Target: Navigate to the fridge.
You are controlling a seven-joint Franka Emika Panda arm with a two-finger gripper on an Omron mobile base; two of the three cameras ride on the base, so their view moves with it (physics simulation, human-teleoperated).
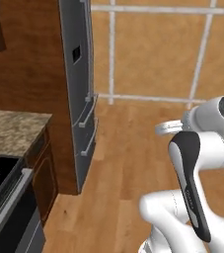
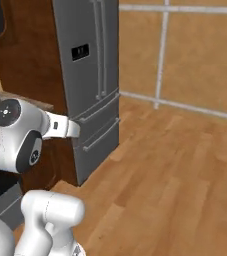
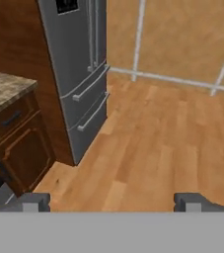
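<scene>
1. Standing ahead and left, the fridge (image 2: 87, 85) bears no readable writing.
2. Grey steel doors, long vertical handles, black dispenser panel (image 2: 80, 51), two bottom drawers.
3. Beside it: speckled countertop (image 1: 12, 129).
4. Tool (image 3: 111, 201) wide open, empty.

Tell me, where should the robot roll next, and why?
Probably forward and a little left, turning to face the tall grey stainless fridge. It stands ahead on the left, seen at an angle, with bare wooden floor between. The gripper holds nothing, jaws apart.
</scene>
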